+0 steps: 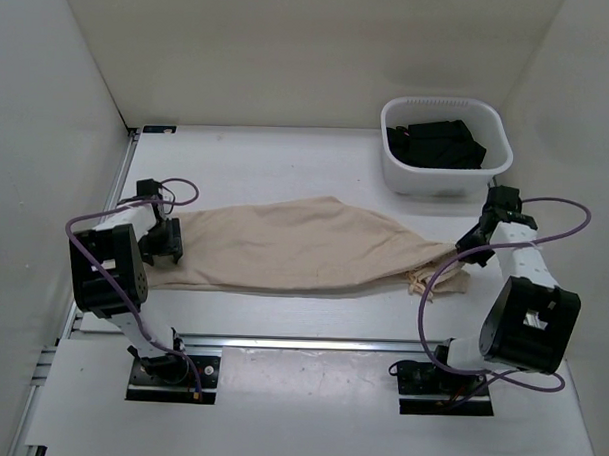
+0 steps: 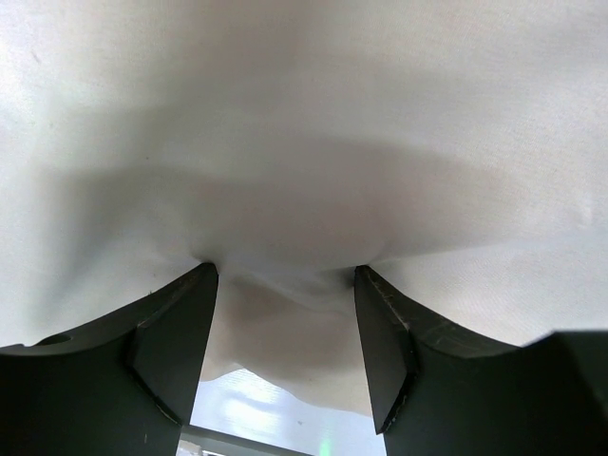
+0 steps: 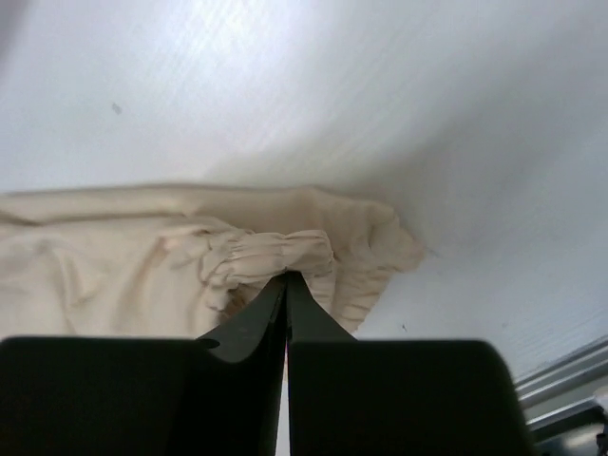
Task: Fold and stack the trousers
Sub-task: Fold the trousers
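The beige trousers [image 1: 294, 250] lie flat across the middle of the table, legs to the left and gathered waistband to the right. My left gripper [image 1: 169, 245] sits low at their left end. In the left wrist view it [image 2: 285, 275] is open, and the pale trousers cloth [image 2: 304, 142] bulges down between the two fingertips. My right gripper [image 1: 471, 239] is at the right end. In the right wrist view it [image 3: 287, 277] is shut, its tips pinching the edge of the elastic waistband [image 3: 275, 252] above the table.
A white basket [image 1: 436, 181] at the back right holds black folded garments [image 1: 435, 143]. White walls close in the back and both sides. The metal rail [image 1: 301, 341] with the arm bases runs along the near edge.
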